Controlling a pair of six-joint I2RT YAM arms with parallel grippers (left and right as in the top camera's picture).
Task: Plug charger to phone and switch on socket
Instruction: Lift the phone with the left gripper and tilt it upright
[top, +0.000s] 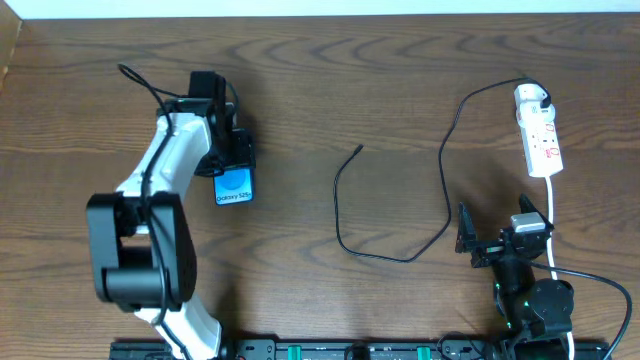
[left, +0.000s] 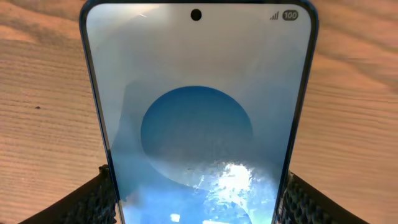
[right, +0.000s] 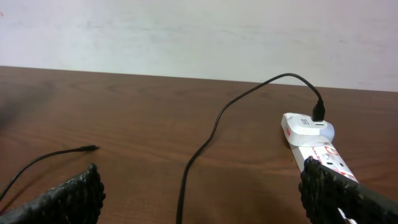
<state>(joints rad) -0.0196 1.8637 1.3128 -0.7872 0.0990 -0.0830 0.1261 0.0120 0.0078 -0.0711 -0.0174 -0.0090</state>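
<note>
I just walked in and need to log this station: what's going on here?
The left gripper has its jaws closed on the phone's long edges at the left of the table. The charger's adapter sits in the socket at the far right, but its small plug lies loose mid-table, not in the phone. The right gripper hovers open near the socket, holding nothing.
</note>
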